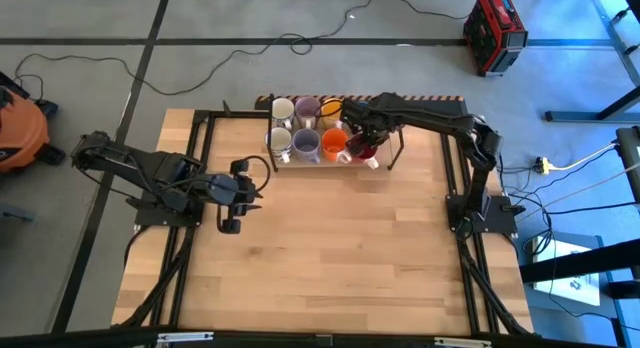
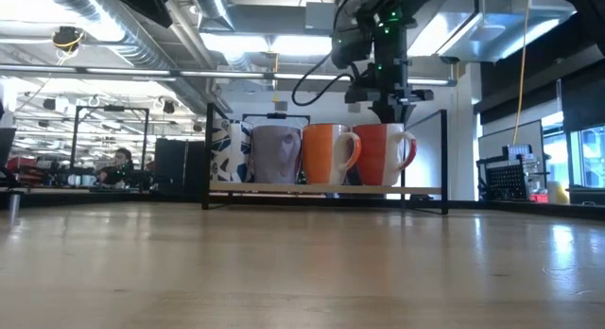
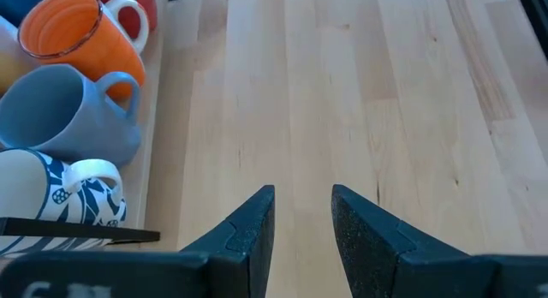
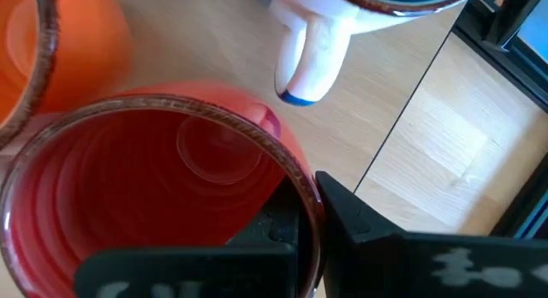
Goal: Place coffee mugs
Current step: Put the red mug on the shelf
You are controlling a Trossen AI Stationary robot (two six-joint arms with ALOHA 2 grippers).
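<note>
The right gripper is reaching over the rack at the table's far edge and is pinching the rim of the red mug, one finger inside the mug and the other outside its wall. The red mug is standing upright at the right end of the front row, on the tray with the dark frame. Just beside it the orange mug is standing, then a lavender mug, then a white mug with a blue pattern at the row's left end. Behind them, toward the far edge, a second row is holding a cream mug, another lavender mug and a yellower mug. In the right wrist view a white-handled mug with a blue inside is sitting close behind the red one.

The left gripper is hanging above bare wood near the table's left edge, close to the rack, its fingers parted and holding nothing.

Beyond the table a red case and cables are lying on the floor.
</note>
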